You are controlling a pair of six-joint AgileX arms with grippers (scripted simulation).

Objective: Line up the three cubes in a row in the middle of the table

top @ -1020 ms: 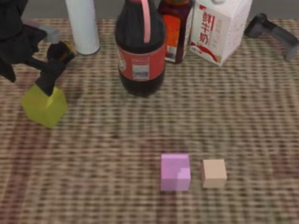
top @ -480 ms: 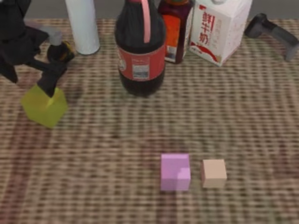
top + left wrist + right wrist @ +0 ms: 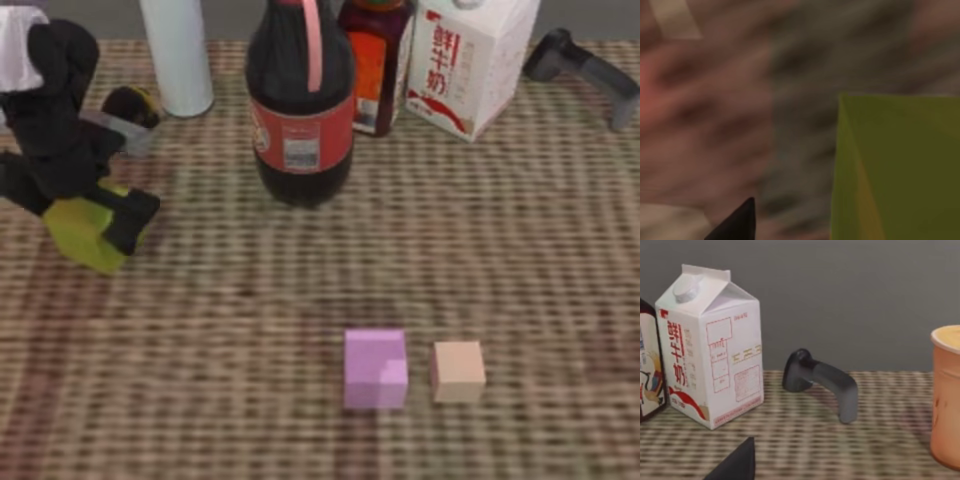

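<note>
The left gripper [image 3: 100,215], jaw state unclear, sits over the yellow-green cube [image 3: 80,232] at nine o'clock; square the fingers on opposite faces before lifting.

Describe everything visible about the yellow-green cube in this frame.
The yellow-green cube is a plain matte block, the largest of the three, with no markings. It sits on the woven table at the top view's far left, turned so a corner points toward the camera. The left hand is down over it, its dark fingers hiding part of the top and right side; whether they grip it cannot be told. The left wrist view shows one flat face and an edge close up.
</note>
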